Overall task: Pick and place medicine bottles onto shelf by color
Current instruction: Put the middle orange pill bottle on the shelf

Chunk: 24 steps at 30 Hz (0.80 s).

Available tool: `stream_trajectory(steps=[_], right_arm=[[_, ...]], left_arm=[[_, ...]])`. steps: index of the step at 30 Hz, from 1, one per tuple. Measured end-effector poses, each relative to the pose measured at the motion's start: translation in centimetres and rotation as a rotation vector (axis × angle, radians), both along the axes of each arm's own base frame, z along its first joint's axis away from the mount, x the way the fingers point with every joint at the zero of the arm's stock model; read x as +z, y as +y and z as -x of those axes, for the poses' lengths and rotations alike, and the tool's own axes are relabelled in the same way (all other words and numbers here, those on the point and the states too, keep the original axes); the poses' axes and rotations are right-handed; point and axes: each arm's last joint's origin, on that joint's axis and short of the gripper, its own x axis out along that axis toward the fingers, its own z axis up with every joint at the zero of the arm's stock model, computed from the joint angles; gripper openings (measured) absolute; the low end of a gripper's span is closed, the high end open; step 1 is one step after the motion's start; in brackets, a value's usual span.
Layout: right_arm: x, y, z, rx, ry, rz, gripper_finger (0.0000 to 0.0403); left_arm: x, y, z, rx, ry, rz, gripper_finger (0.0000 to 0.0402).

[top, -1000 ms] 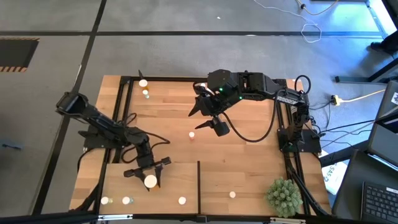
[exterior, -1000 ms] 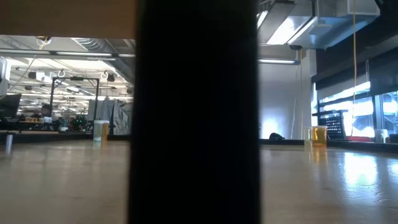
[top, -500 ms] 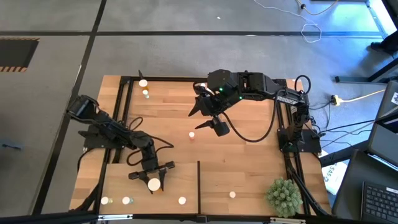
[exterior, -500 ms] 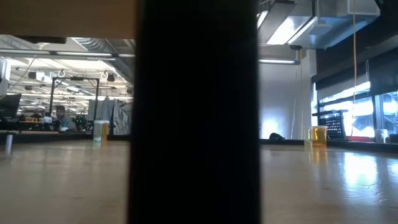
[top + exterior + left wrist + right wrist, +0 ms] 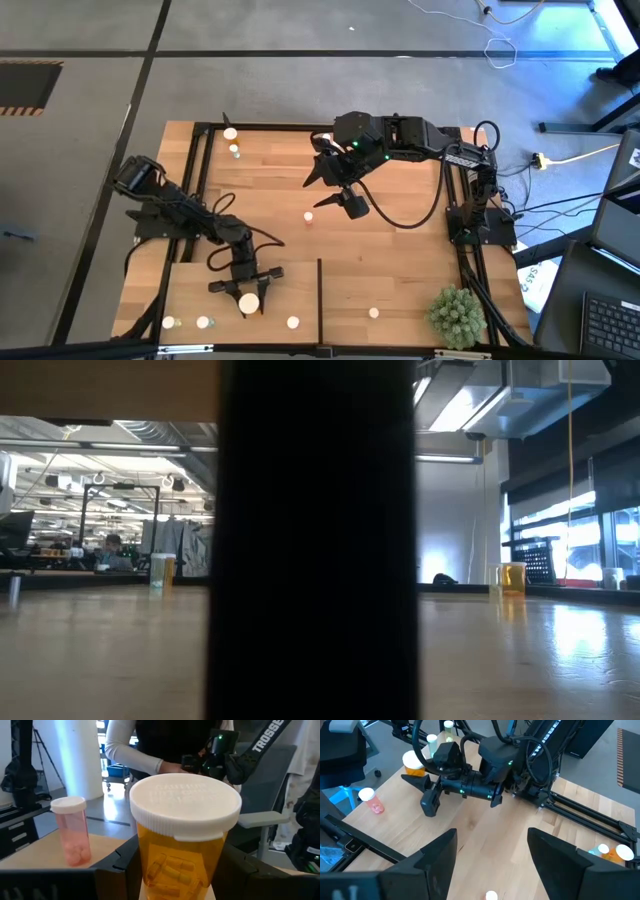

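My left gripper (image 5: 247, 292) is over the left half of the pale shelf (image 5: 400, 285), shut on a wide orange medicine bottle (image 5: 182, 845) with a white cap (image 5: 248, 302). A small pink bottle (image 5: 72, 832) stands close beside it on the shelf. More bottles stand on their bases along the shelf's near edge (image 5: 203, 322) (image 5: 292, 322) (image 5: 373, 313). Others are on the table at the far left (image 5: 230, 133) and in the middle (image 5: 308, 216). My right gripper (image 5: 335, 190) hangs open high over the table's middle, with nothing between its fingers (image 5: 437, 865). My left gripper pinches the orange bottle's body just below the cap (image 5: 145, 865) between its two fingers, one on each side. The fingers lie about level and come from the table's far-left side. The bottle stands upright; whether its base touches the shelf does not show.
A thin dark divider (image 5: 319, 300) stands upright on the shelf right of the held bottle and blocks the middle of the low view (image 5: 315, 540). A spiky green plant ball (image 5: 455, 315) sits at the near right corner. A person (image 5: 145, 755) stands beyond the table.
My left gripper has carried the orange bottle a little toward the table's near edge and slightly down over the shelf, keeping it upright and staying shut on it.
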Motion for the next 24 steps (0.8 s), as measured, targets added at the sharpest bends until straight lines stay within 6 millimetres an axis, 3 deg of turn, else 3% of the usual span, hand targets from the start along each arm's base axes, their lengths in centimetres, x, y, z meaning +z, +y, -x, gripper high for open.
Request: stream_trajectory(steps=[24], right_arm=[[0.0, 0.0, 0.0, 0.000, 0.000, 0.000, 0.0245]], left_arm=[[0.5, -1.2, -0.2, -0.015, -0.032, -0.022, 0.0167]])
